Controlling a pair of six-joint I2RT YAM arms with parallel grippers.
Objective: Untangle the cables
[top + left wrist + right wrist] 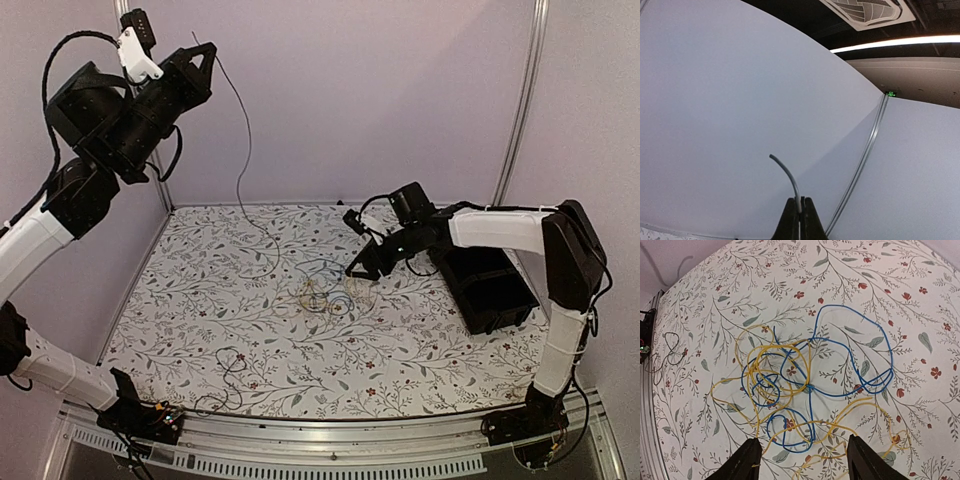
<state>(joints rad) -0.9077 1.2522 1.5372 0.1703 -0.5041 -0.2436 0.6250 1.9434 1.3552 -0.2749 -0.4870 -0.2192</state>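
Observation:
A loose tangle of yellow cable (790,347) and blue cable (860,320) lies flat on the floral table (200,300), mid-table in the top view as a tangle (325,292). My right gripper (802,452) hovers just above its near side, open, with yellow cable between the fingers; in the top view the right gripper (362,272) is at the tangle's right edge. My left gripper (203,55) is raised high at the back left, shut on a thin dark cable (243,150) that hangs down to the table. In the left wrist view the left gripper (801,204) pinches the dark cable's end (789,175).
A black box (488,290) sits at the right under my right arm. A second thin dark wire (228,375) lies near the front left, also seen as a wire (669,347) in the right wrist view. Purple walls close in the back and sides.

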